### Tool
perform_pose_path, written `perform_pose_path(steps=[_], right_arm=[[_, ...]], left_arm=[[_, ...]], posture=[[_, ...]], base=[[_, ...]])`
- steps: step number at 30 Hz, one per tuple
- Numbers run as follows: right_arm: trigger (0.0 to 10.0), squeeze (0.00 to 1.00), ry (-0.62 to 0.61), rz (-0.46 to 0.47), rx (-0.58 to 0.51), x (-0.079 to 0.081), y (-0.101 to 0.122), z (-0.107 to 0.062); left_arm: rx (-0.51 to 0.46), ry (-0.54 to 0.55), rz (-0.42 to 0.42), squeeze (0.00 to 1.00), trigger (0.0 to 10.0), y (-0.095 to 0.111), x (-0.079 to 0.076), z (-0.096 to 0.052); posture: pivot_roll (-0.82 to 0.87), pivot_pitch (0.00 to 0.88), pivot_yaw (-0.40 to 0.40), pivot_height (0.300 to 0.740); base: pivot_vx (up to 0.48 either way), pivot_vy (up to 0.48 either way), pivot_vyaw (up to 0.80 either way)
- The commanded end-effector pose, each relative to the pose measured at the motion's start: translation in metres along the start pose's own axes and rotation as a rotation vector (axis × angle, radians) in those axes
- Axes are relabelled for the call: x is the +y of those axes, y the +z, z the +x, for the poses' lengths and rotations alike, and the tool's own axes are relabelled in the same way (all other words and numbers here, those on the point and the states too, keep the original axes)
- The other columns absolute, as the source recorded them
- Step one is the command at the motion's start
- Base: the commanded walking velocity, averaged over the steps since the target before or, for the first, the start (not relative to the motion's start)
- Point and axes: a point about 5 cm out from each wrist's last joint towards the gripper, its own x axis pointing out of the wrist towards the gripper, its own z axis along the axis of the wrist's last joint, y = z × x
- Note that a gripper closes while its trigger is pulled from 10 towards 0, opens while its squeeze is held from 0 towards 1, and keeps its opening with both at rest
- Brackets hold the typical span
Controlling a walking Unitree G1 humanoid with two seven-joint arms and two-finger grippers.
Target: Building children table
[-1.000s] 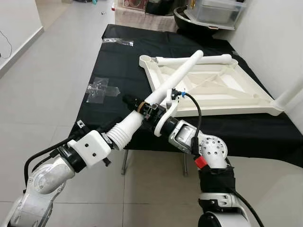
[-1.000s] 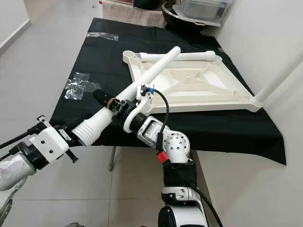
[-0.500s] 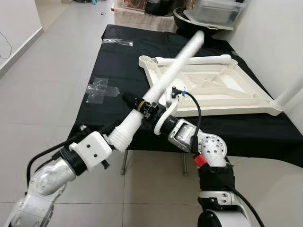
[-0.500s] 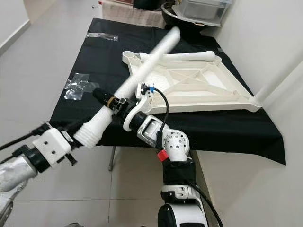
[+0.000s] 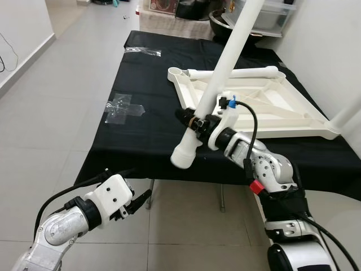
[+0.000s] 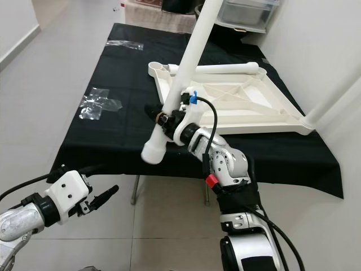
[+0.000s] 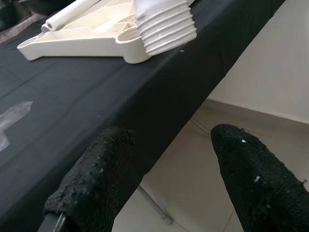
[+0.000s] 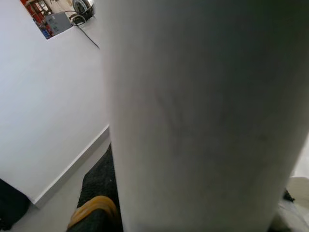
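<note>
Three white table legs show: one (image 5: 217,90) held steeply tilted through the middle of the frame, one (image 5: 234,73) lying along the far edge of the tabletop, and one (image 5: 345,117) at the right edge of the frame, rising from the tabletop's near right corner. There is one upturned white tabletop (image 5: 265,110) right of centre, on one table draped in black cloth (image 5: 135,135), with two patches of clear tape, one (image 5: 123,106) at mid left and one (image 5: 144,51) at upper left. Two grippers appear, the right gripper (image 5: 194,120) at centre and the left gripper (image 5: 138,201) at lower left.
</note>
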Motion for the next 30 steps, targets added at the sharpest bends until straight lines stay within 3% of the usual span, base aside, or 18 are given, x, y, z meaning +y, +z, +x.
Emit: perform_pose_path(steps=[1, 3, 6, 7, 9, 11, 13, 16, 19, 20, 24, 30], right_arm=[[10.0, 0.00, -0.062, -0.110, -0.009, -0.013, 0.002, -0.011], [10.0, 0.00, -0.127, -0.186, -0.042, -0.023, 0.009, -0.022], [10.0, 0.00, -0.160, -0.229, -0.062, -0.026, 0.011, -0.028], [10.0, 0.00, -0.196, -0.295, -0.098, -0.028, 0.014, -0.035], [10.0, 0.00, -0.218, -0.342, -0.122, -0.028, 0.017, -0.040], [10.0, 0.00, -0.241, -0.372, -0.148, -0.027, 0.018, -0.048], [10.0, 0.00, -0.294, -0.435, -0.188, -0.022, 0.015, -0.062], [10.0, 0.00, -0.314, -0.495, -0.200, -0.015, 0.003, -0.074], [10.0, 0.00, -0.326, -0.509, -0.190, -0.013, -0.008, -0.082], [10.0, 0.00, -0.365, -0.519, -0.158, -0.011, -0.028, -0.095], [10.0, 0.00, -0.381, -0.491, -0.146, -0.006, -0.039, -0.100], [10.0, 0.00, -0.413, -0.477, -0.147, -0.004, -0.044, -0.102]], left_arm=[[0.023, -0.020, -0.078, 0.00, 10.0, -0.005, -0.014, -0.002], [0.039, -0.023, -0.121, 0.00, 10.0, -0.007, -0.025, -0.005], [0.039, -0.013, -0.164, 0.00, 10.0, -0.007, -0.030, -0.006], [0.034, 0.011, -0.206, 0.00, 10.0, -0.005, -0.035, -0.006], [0.030, 0.028, -0.235, 0.00, 10.0, -0.003, -0.038, -0.007], [0.025, 0.061, -0.275, 0.00, 10.0, 0.001, -0.043, -0.007], [0.010, 0.140, -0.366, 0.00, 10.0, 0.006, -0.048, -0.006], [0.005, 0.193, -0.409, 0.00, 10.0, 0.009, -0.052, -0.005], [0.009, 0.223, -0.440, 0.00, 10.0, 0.010, -0.054, -0.005], [0.015, 0.265, -0.470, 0.00, 10.0, 0.010, -0.057, -0.005], [0.040, 0.289, -0.490, 0.00, 10.0, 0.009, -0.060, -0.006], [0.077, 0.324, -0.512, 0.00, 10.0, 0.005, -0.062, -0.006]], posture=[[0.09, 0.063, -0.128, 0.740], [0.09, 0.059, -0.128, 0.740], [0.10, 0.056, -0.127, 0.740], [0.10, 0.054, -0.127, 0.740], [0.10, 0.055, -0.125, 0.740], [0.10, 0.052, -0.122, 0.740], [0.09, 0.044, -0.117, 0.740], [0.10, 0.035, -0.119, 0.740], [0.10, 0.031, -0.113, 0.740], [0.10, 0.023, -0.109, 0.740], [0.10, 0.019, -0.102, 0.740], [0.10, 0.005, -0.103, 0.740]], base=[[0.000, 0.000, 0.00], [0.000, 0.000, 0.00], [0.000, 0.000, 0.00], [0.000, 0.000, 0.00], [0.000, 0.000, 0.00], [0.000, 0.000, 0.00], [0.000, 0.000, 0.00], [0.000, 0.000, 0.00], [0.000, 0.000, 0.00], [0.000, 0.000, 0.00], [0.000, 0.000, 0.13], [0.000, 0.000, 0.75]])
